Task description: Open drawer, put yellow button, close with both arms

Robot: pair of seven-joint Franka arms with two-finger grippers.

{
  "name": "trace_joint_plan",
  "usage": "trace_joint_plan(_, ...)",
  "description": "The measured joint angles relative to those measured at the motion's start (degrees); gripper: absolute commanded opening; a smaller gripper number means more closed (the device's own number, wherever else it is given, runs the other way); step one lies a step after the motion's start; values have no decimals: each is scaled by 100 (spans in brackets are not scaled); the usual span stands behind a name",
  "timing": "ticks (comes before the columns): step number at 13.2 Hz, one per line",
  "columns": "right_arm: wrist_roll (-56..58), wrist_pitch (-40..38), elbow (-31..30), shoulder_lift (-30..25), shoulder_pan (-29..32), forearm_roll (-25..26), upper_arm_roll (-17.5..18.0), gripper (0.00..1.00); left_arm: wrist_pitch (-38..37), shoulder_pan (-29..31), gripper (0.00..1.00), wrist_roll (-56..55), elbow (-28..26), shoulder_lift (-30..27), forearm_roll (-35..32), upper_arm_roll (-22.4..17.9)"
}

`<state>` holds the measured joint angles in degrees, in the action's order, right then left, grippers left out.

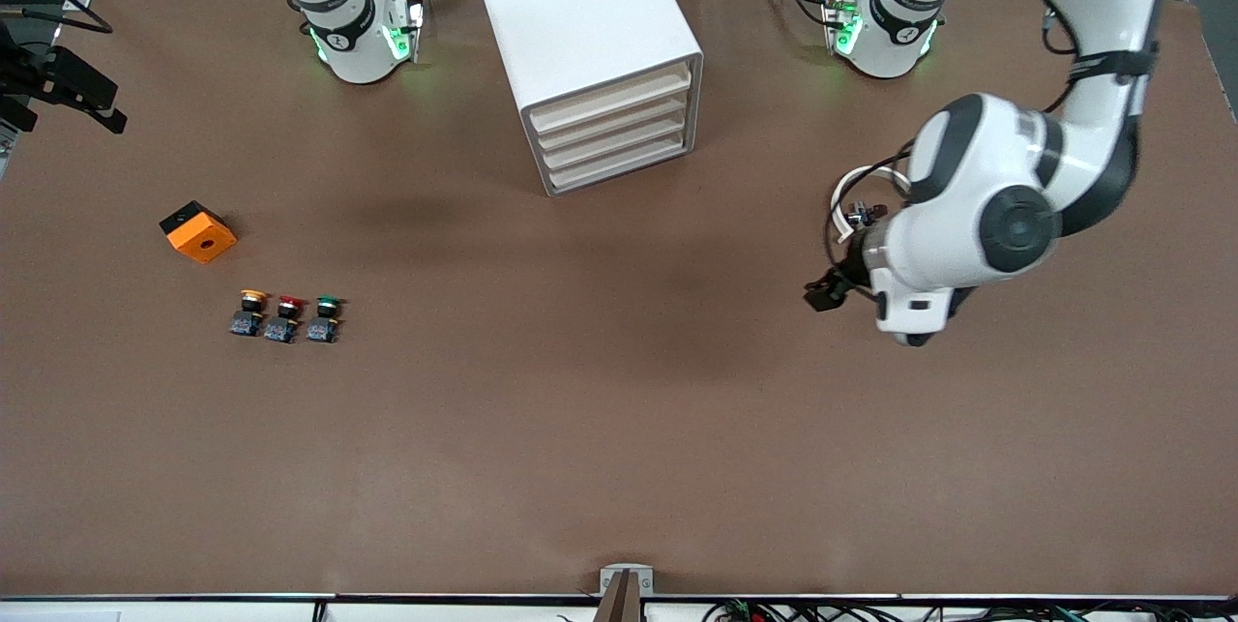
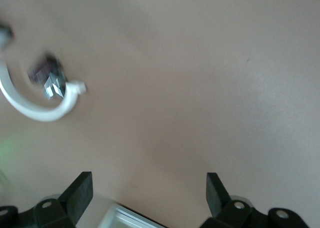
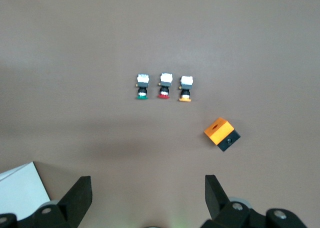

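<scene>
The white cabinet [image 1: 580, 13] stands between the two arm bases. Its four cream drawer fronts are all shut, the top drawer [image 1: 611, 98] among them. The yellow button [image 1: 251, 305] stands at the right arm's end of the table, the end one of a row of three, and also shows in the right wrist view [image 3: 185, 91]. My left gripper [image 1: 822, 295] hangs over bare table at the left arm's end, mostly hidden by its wrist; in its wrist view it [image 2: 150, 188] is open and empty. My right gripper [image 3: 148, 190] is open and empty, high over the table, at the left edge of the front view.
A red button [image 1: 286, 312] and a green button [image 1: 327, 311] stand beside the yellow one. An orange and black box [image 1: 198, 231] lies farther from the front camera than the buttons. A white cabinet corner [image 3: 20, 188] shows beside my right fingers.
</scene>
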<state>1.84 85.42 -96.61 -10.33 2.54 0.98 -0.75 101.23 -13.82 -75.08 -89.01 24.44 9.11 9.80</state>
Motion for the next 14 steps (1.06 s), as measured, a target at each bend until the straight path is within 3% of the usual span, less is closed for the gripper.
trace_joint_plan(4,0,-293,-3,85,15,2,-34,100,0,-523,100,-3061,411,594,728,3)
trace_joint_plan(9,8,-361,-85,731,407,71,-49,100,-426,-717,100,-4441,465,935,2780,0)
trace_joint_plan(11,42,130,-184,1251,604,326,-54,100,-635,-892,100,-5181,469,1050,3099,5)
trace_joint_plan(14,46,1473,-797,1772,651,494,-53,100,-1156,-1117,100,-5862,473,1267,3580,7)
